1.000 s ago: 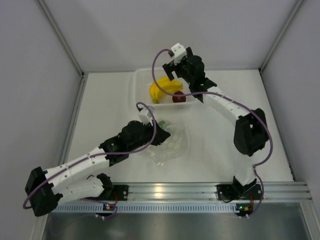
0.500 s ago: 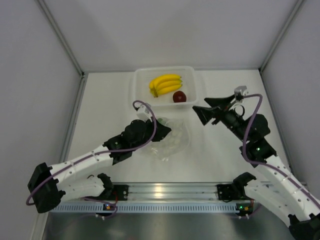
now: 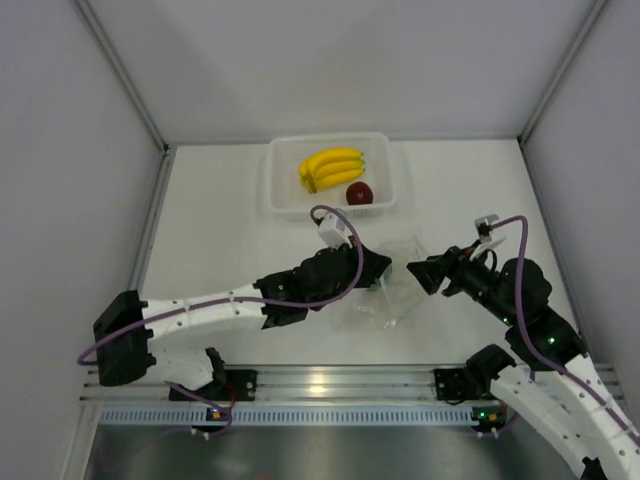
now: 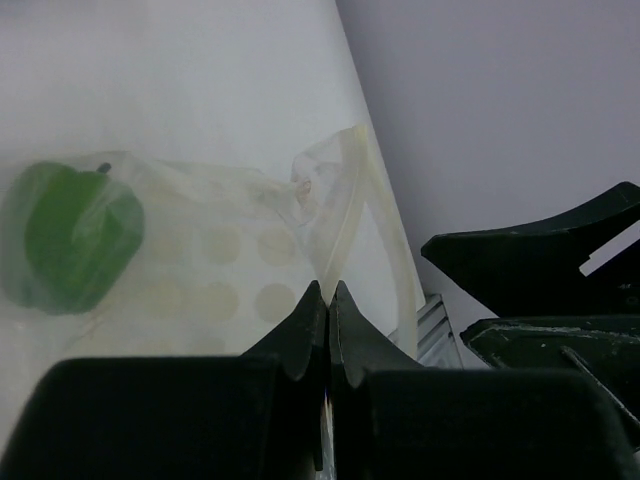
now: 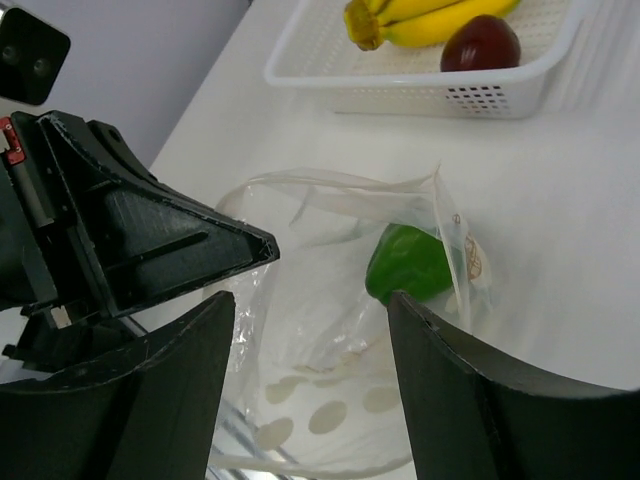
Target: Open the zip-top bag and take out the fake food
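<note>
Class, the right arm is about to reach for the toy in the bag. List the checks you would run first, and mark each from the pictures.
1. Left gripper pinches the zip-top bag: ok, shut on its edge.
2. Bag mouth faces the right gripper: ok, it appears to gape in the right wrist view.
3. Right gripper ready: ok, fingers apart and holding nothing.
4. Green pepper located: ok, inside the bag.
5. Banana bunch and red fruit out of the bag: ok, both lie in the tray.
6. Fingers can pass the plastic without snagging: cannot tell.
</note>
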